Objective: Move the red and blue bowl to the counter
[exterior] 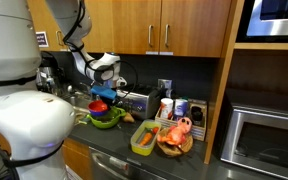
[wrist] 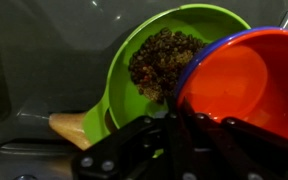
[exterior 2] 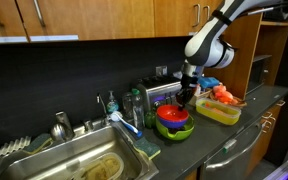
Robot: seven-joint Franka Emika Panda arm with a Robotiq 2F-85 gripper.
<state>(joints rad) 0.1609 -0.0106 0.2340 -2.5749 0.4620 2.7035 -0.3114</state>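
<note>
Your gripper [wrist: 179,122] looks pinched on the rim of the red and blue bowl [wrist: 239,85], tilted just over the lime-green bowl [wrist: 119,95]. Pickup looks underway, nothing placed yet; carry to bare counter [exterior 2: 242,135] & release left to do

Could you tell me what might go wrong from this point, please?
1. The gripper seems to hold the red and blue bowl by its rim only, so it may tilt or slip.
2. That bowl overlaps the lime-green bowl of dark crumbs; a bump could spill them.
</note>
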